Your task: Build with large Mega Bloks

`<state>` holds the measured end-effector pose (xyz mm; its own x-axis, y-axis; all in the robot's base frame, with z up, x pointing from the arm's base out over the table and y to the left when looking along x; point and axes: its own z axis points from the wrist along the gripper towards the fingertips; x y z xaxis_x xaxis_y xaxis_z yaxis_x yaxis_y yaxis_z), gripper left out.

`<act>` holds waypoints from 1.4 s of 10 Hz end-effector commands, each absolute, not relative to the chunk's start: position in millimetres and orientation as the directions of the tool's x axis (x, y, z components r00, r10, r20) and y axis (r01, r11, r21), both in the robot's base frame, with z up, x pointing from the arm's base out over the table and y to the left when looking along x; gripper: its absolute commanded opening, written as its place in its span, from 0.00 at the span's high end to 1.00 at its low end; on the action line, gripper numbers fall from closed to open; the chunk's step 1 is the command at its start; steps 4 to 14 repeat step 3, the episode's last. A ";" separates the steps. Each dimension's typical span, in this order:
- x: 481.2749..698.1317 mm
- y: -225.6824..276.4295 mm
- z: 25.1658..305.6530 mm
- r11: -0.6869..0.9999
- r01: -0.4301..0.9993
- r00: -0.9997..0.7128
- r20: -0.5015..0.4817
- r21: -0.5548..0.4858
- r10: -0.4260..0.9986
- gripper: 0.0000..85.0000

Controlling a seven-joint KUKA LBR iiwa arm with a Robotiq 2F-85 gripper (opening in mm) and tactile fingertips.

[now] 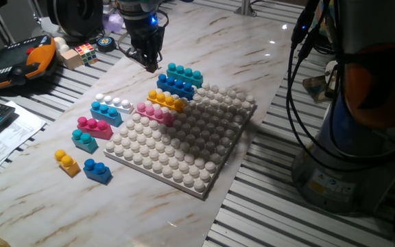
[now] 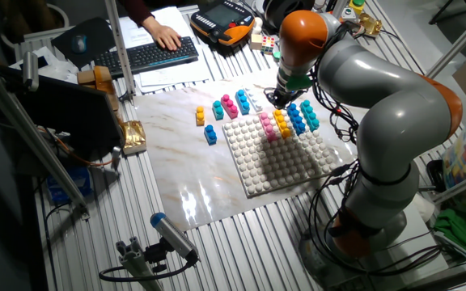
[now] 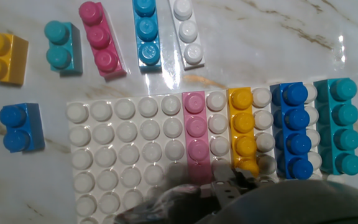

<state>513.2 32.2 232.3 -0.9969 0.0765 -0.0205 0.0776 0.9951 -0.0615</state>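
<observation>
Four long Mega Bloks, teal (image 3: 342,127), dark blue (image 3: 296,132), orange-yellow (image 3: 242,130) and pink (image 3: 195,134), sit along one edge of the white baseplate (image 3: 123,155), six shorter bricks (image 1: 94,130) wait loose on the marble table (image 1: 40,185), and the gripper (image 1: 148,60) hovers above, jaws impossible to judge

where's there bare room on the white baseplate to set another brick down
The baseplate is bare from the pink brick out to its far side edge. The strip holding pink, yellow, blue and teal bricks is crowded, and the gripper hangs there.
</observation>
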 end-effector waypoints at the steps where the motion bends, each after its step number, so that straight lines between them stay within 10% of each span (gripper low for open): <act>1: 513.1 32.6 232.4 0.995 0.078 -0.997 -0.022 -0.064 0.076 0.99; 14: 513.0 33.4 232.9 0.995 0.076 -0.997 -0.022 -0.063 0.075 0.99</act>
